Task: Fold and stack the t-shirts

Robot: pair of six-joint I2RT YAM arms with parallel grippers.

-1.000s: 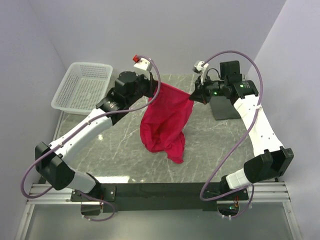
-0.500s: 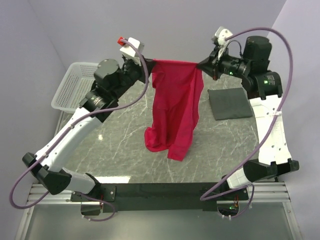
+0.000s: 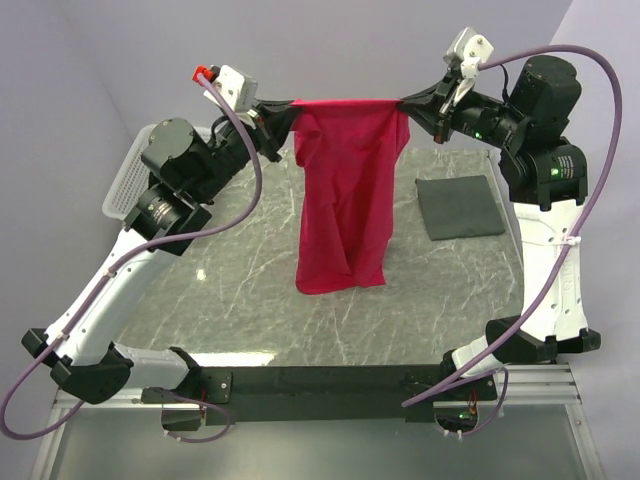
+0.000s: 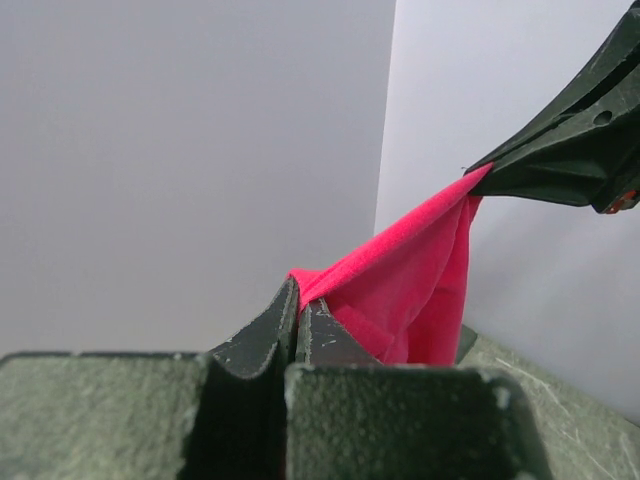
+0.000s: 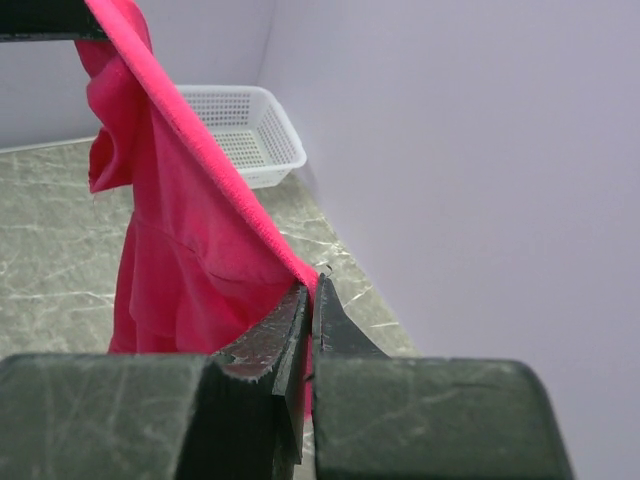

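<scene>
Lifted t-shirt (image 3: 345,200) higher and stretched it wider than a second ago. Pinching its top corners with left end effector (image 3: 289,104) and right end effector (image 3: 404,101), both clamped tight.

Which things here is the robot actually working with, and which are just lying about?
In use: crimson-red soft fabric t-shirt, held up by the left gripper and right gripper.
Lying about: white mesh plastic basket; flat dark grey folded cloth.

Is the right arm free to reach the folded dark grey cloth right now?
Probably not yet: the right hand is shut on the red t-shirt, stretched aloft with the left hand. The folded dark grey cloth lies uncovered below it.
</scene>
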